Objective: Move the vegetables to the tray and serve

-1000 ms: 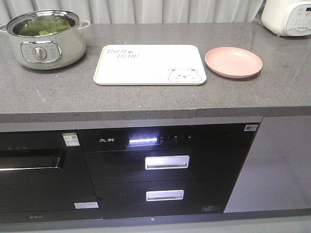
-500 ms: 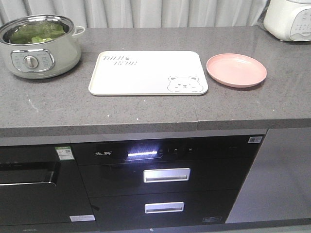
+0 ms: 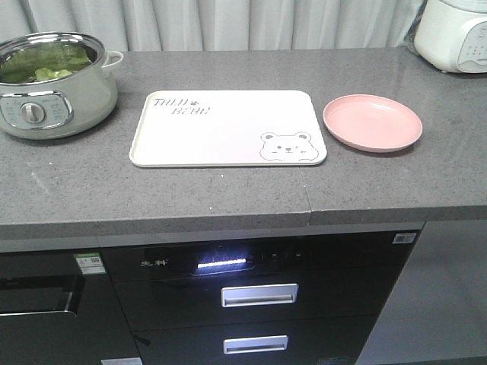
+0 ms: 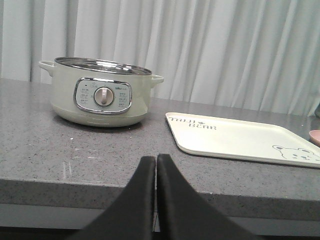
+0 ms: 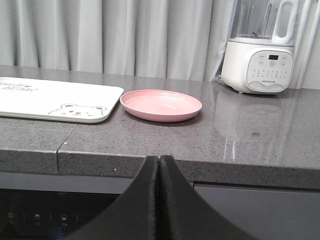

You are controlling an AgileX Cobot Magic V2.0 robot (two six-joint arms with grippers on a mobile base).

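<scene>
Vegetables [image 3: 38, 65] lie inside the pale green pot [image 3: 65, 114] at the left end of the bench [image 3: 228, 190]. Right of it sits the tray [image 3: 221, 133], then a pink plate [image 3: 372, 122], then a white blender [image 5: 257, 62]. Left gripper [image 4: 156, 159] and right gripper [image 5: 159, 160] both hover before the bench edge, fingers pressed together, holding nothing.
</scene>
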